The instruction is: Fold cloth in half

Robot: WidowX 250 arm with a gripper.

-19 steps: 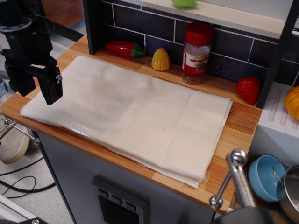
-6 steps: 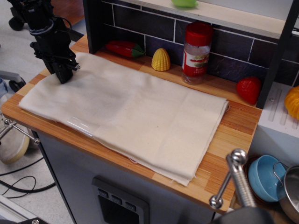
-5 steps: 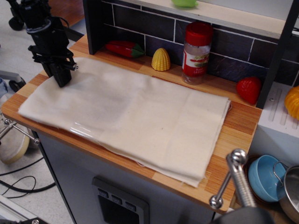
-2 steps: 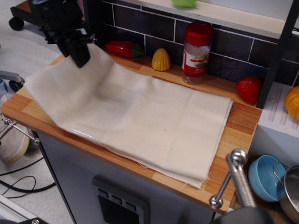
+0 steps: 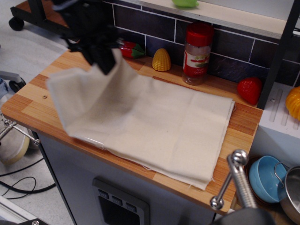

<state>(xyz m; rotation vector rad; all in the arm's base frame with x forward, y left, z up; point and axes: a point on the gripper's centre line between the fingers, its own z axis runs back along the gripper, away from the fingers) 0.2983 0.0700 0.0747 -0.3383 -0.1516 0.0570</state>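
The cream cloth lies across the wooden counter, its right part flat. My black gripper is shut on the cloth's far left corner and holds it up above the counter. The lifted left part hangs from the gripper in a blurred sheet, its lower edge curling near the counter's front. The fingertips are buried in the fabric.
Along the tiled back wall stand a red pepper, a yellow corn, a red-lidded spice jar and a strawberry. A metal clamp handle and blue cup sit at the lower right.
The gripper came down on the cloth's far left corner, closed on it, then rose and moved right, peeling the left part off the counter and baring wood at the left.
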